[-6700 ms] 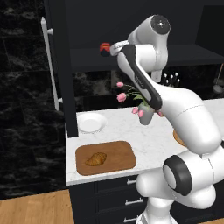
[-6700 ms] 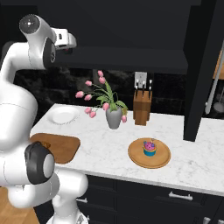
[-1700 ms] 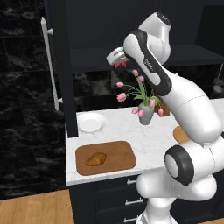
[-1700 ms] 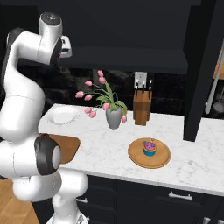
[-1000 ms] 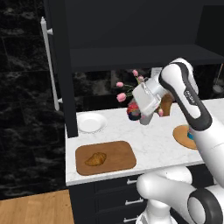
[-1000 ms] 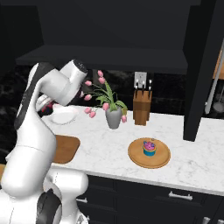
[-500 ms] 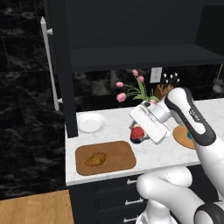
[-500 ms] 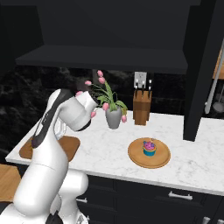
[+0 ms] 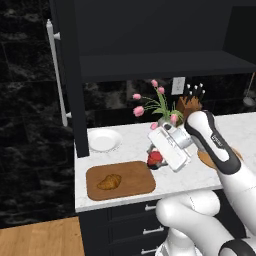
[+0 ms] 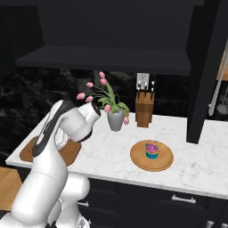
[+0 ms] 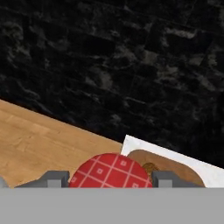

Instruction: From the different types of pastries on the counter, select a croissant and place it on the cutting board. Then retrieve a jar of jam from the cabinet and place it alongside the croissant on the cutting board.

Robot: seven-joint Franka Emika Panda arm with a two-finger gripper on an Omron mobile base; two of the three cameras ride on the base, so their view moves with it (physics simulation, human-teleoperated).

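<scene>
The gripper (image 11: 109,177) is pinching the small round red jar of jam (image 11: 110,170). One dark finger tip (image 11: 51,177) sits on each side of the jar's red checked lid. In the left base view, the gripper (image 9: 154,159) and the red jar (image 9: 155,158) hang low over the white marble surface (image 9: 132,145), just past the right edge of the flat brown wooden cutting board (image 9: 131,178).

The small golden-brown croissant (image 9: 109,181) lies on the left part of the board. Behind the board is a round white plate (image 9: 103,139). A grey vase with pink tulips (image 10: 115,118) stands near the back wall, with a wooden knife block (image 10: 144,109) beside it. The pink-frosted cupcake in a blue wrapper (image 10: 152,151) sits on a round tan wooden plate (image 10: 140,161), well apart from the board. The tall dark cabinet (image 9: 67,75) has a long white handle (image 9: 56,82).
</scene>
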